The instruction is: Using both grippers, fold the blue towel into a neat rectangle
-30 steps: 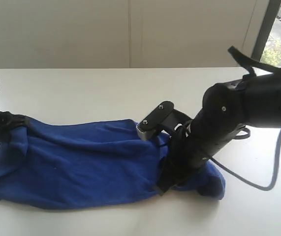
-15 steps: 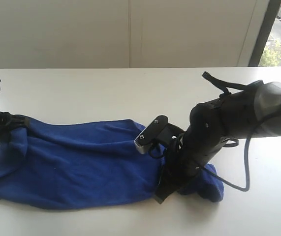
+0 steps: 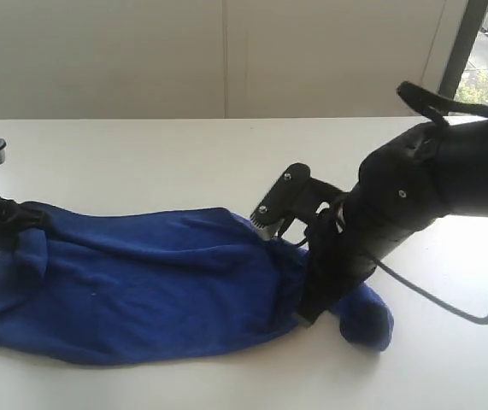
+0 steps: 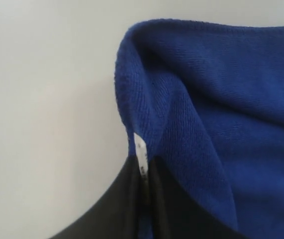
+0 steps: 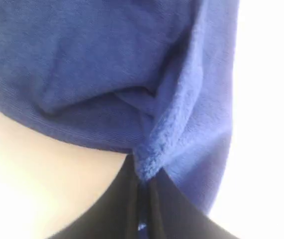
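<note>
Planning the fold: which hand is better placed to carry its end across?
Probably left: the left hand pinches the towel at a corner; the right hand grips short of the end, leaving a lump.

Black two-fingered right tool (image 5: 141,172): jaws went from wide apart to pinched on edge fold of blue terry towel (image 3: 141,290). Dark right arm (image 3: 414,188) dipped toward towel, then swung back up and rightward. Grey boxy module (image 3: 279,198) now higher. Towel's right end possibly tugged up slightly; arm blocks view.

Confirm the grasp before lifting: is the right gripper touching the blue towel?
Touching. The right wrist view shows the right gripper shut on a bunched edge of the blue towel.
</note>
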Robot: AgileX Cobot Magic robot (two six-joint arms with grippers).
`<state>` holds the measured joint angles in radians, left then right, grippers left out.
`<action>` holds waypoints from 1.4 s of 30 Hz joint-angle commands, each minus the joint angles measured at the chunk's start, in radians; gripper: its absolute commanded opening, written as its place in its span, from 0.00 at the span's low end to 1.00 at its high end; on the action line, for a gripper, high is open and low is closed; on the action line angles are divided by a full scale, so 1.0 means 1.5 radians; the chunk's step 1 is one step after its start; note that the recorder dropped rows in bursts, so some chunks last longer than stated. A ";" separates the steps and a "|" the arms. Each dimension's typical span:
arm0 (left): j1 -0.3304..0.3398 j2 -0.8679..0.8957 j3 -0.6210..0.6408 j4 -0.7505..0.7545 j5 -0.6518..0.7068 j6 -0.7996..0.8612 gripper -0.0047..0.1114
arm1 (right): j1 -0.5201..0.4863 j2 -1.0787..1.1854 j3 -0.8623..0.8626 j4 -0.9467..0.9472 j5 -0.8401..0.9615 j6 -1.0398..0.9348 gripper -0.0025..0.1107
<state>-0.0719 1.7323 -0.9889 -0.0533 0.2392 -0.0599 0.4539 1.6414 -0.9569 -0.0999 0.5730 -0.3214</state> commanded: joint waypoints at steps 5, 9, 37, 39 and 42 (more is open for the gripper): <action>0.001 -0.069 -0.001 0.001 0.011 0.053 0.14 | 0.002 -0.058 -0.036 -0.263 0.113 0.203 0.02; 0.001 -0.120 -0.001 0.006 0.012 0.082 0.14 | 0.002 -0.062 -0.059 -0.305 0.153 0.223 0.02; 0.001 -0.340 -0.001 0.138 0.135 0.098 0.14 | -0.098 -0.135 -0.114 -0.396 0.269 0.308 0.02; 0.001 -0.354 -0.001 0.131 0.162 0.089 0.14 | -0.098 -0.142 -0.114 -0.382 0.276 0.305 0.02; 0.001 -0.371 -0.001 0.102 0.217 0.087 0.14 | -0.098 -0.159 -0.114 -0.332 0.279 0.284 0.02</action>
<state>-0.0719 1.2040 -0.9889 0.1325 0.4846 0.0829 0.3187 1.4325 -1.1241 -0.6494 0.9724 0.1286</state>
